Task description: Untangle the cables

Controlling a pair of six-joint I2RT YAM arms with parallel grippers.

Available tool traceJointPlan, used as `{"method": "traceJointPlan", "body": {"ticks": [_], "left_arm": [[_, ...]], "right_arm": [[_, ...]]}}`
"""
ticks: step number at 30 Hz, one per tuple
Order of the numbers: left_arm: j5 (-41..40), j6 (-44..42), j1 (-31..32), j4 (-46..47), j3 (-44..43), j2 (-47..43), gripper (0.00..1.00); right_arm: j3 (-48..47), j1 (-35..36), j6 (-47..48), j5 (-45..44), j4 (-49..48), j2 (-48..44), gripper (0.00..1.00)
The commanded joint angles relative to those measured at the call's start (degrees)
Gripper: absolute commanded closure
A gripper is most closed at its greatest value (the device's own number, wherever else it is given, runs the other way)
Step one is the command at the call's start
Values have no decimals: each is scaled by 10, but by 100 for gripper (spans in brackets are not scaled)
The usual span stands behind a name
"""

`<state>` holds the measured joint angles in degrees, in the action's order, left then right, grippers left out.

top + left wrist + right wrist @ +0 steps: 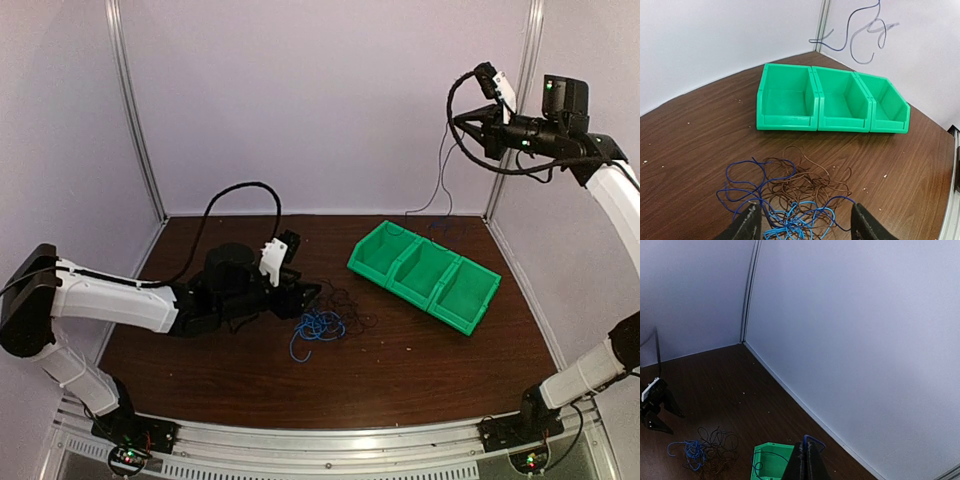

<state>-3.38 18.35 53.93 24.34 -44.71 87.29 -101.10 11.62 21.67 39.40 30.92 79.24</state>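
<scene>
We start at the left gripper, which sits low over the table with its jaws well apart, holding nothing. Light blue strands of the tangle of cables lie on the table below its fingers. That tangle, blue wires knotted through dark ones, spreads out from below the fingers toward the green bins but stops short of them. High at the far right corner, the right gripper is pinched tight on the lifted cable, a thin bluish wire that hangs from its tips and trails down toward the bins. We cannot tell whether its lower end rests inside a compartment or only beside one, nor whether it is free of the heap. We judge the main risk to be at the left claw. If it closes down in the heap, it would likely catch several strands at once, and any pull would drag the whole knot tighter instead of freeing one wire. The hanging cable could also snag on a bin rim and tip the bins, or slip from so narrow a pinch.
</scene>
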Motion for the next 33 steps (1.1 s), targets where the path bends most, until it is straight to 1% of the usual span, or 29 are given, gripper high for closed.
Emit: {"method": "traceJointPlan", "body": {"ticks": [1,14,19,23,33], "left_arm": [[-44,-12,-4,-45,-12,-32,38],[-105,-6,-5,-77,-25,-43,38],[-107,-4,-5,-77,-25,-47,38],[-112,-6,-4,-80,-25,-46,38],[-116,-5,-4,-83,-23,-36,38]], "right_arm": [[40,-26,-5,1,-31,-40,100],[118,-93,15,15,4,-111,100],[162,-109,25,15,11,-134,100],[196,-136,32,19,13,-153,100],[250,-159,46,18,12,-172,100]]}}
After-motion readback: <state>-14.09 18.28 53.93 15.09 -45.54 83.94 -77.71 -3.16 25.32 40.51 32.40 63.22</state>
